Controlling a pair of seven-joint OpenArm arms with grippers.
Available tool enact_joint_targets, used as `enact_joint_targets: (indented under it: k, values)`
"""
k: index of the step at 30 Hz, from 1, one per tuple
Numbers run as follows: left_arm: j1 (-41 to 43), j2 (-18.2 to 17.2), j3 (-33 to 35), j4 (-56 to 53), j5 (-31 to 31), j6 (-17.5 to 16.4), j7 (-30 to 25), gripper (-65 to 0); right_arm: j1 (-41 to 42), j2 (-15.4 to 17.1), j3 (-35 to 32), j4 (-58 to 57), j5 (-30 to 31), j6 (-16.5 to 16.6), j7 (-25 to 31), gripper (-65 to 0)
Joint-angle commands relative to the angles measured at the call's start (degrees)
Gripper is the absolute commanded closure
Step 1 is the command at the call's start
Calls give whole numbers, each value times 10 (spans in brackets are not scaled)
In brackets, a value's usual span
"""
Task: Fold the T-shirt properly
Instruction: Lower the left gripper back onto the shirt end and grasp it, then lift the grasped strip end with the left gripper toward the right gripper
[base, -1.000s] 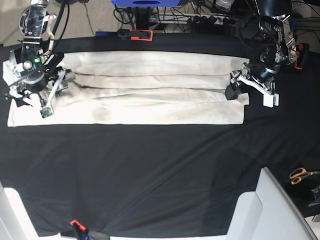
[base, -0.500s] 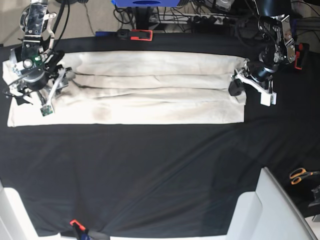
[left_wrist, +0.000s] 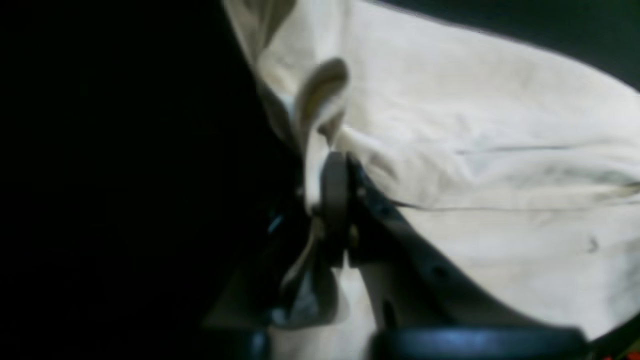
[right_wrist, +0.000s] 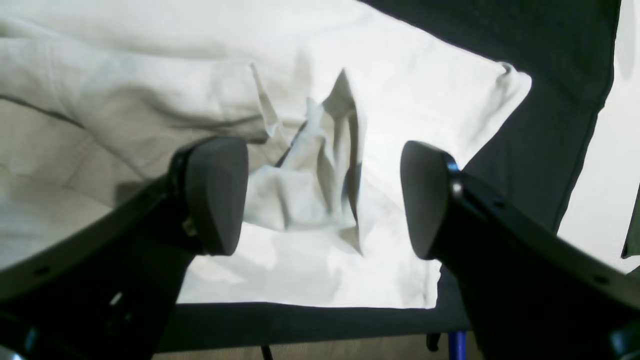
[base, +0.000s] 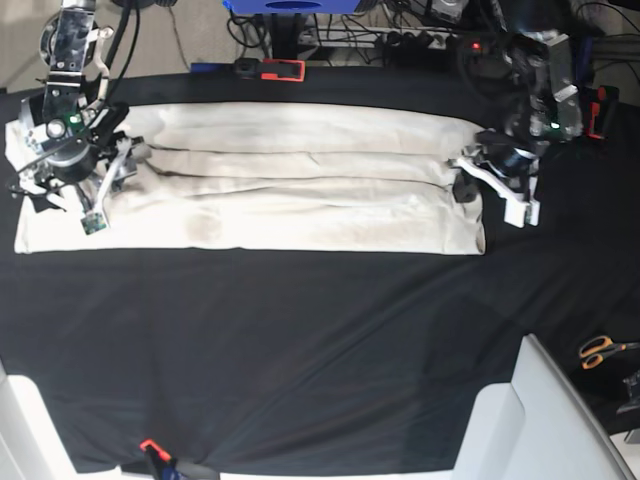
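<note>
The T-shirt, cream and folded lengthwise into a long band, lies across the black-covered worktop toward twelve o'clock, running from nine o'clock to three o'clock in the base view. The left tool sits at the band's three o'clock end, its jaws pinched together on a raised ridge of the T-shirt cloth, as the left wrist view shows. The right tool hangs over the nine o'clock end with its jaws spread wide and gripping nothing; in the right wrist view a crumpled peak of T-shirt fabric stands between its two dark pads, apart from both. Orange-handled scissors lie at four o'clock.
</note>
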Motion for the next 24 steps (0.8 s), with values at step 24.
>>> enact_joint_targets:
  k: [24]
  values:
    - [43,92,317,204,135,186,-7,0,16,5,4,9,-1,-3,8,-452]
